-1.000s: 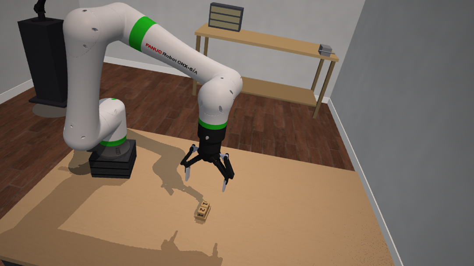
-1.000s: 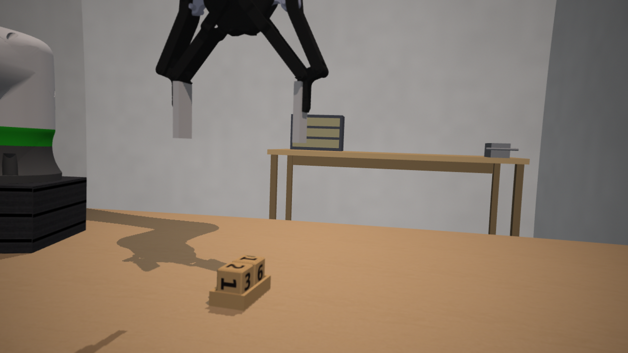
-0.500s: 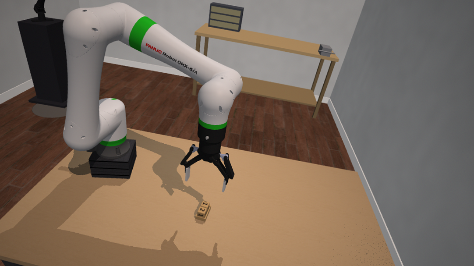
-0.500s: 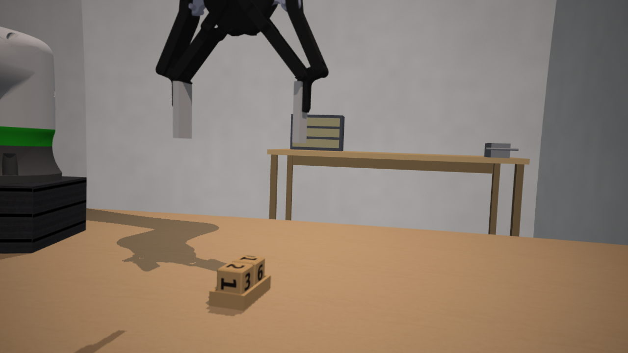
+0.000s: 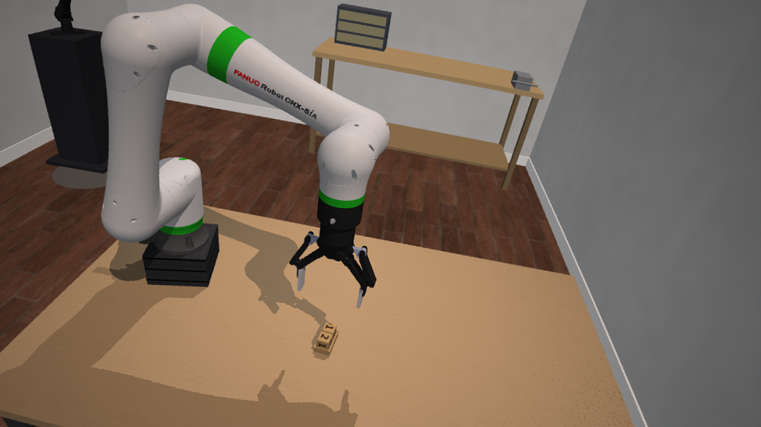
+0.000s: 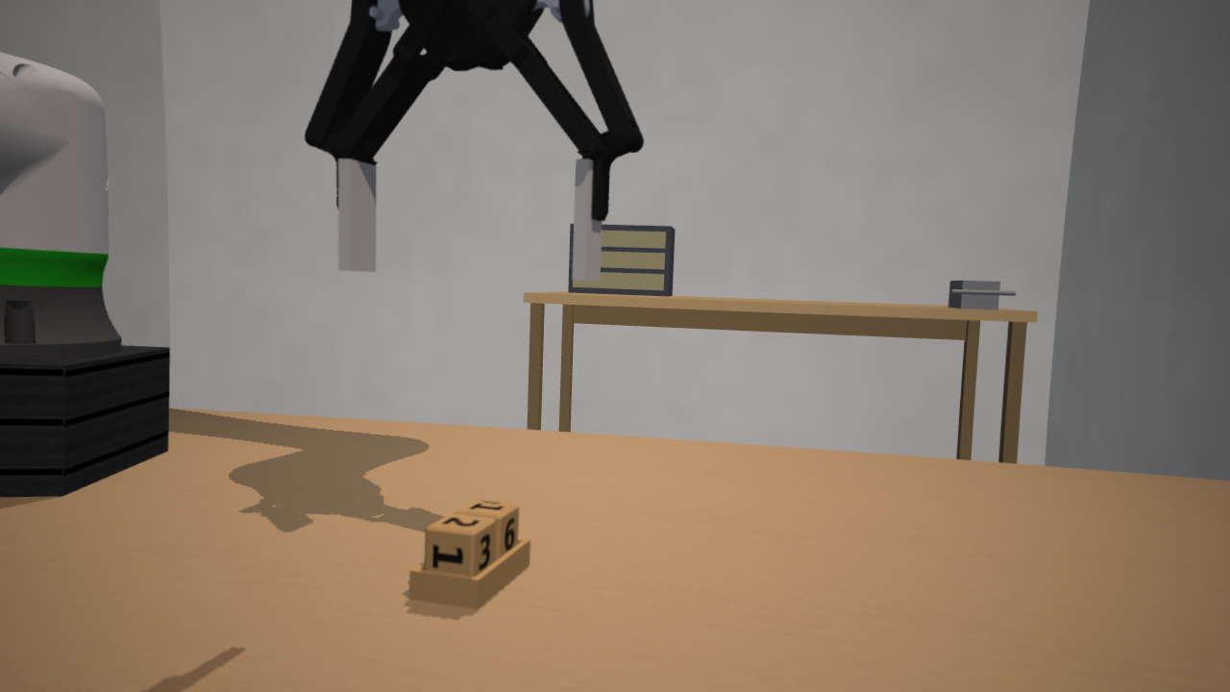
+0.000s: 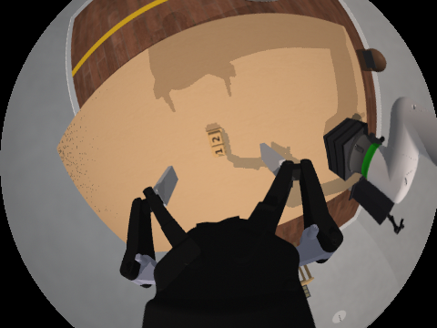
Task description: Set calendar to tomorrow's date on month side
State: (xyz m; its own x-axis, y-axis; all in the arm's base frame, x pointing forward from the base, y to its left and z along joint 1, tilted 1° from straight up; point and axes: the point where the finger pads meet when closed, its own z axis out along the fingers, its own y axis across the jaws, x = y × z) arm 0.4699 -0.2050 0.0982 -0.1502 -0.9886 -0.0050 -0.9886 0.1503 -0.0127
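My gripper (image 5: pixel 329 297) (image 6: pixel 472 273) (image 7: pixel 217 162) is open and empty, well above the cubes, pointing down. Two wooden cubes sit side by side in a small wooden tray (image 5: pixel 321 351) (image 6: pixel 442 588) and look level. The near cube (image 5: pixel 325 337) (image 6: pixel 449 545) (image 7: pixel 216 138) has a 2 on top, a 1 lying sideways on its end face, and an upright 3 on the side facing right in the exterior view. The far cube (image 5: pixel 330 327) (image 6: pixel 508 529) (image 7: pixel 218 150) has a 1 on top and an upright 6 beside the 3. The opposite long side and any month's name are hidden.
The tray stands on the wooden table (image 5: pixel 451 346) (image 6: pixel 774 584) (image 7: pixel 137 137). The arm's black base block (image 5: pixel 178 264) (image 6: pixel 103 421) (image 7: pixel 339 141) stands left in the top and exterior views. A back bench (image 5: pixel 437 67) (image 6: pixel 774 305) carries a drawer unit (image 5: pixel 362 28) (image 6: pixel 631 259) and a grey device (image 5: pixel 521 80) (image 6: pixel 975 295).
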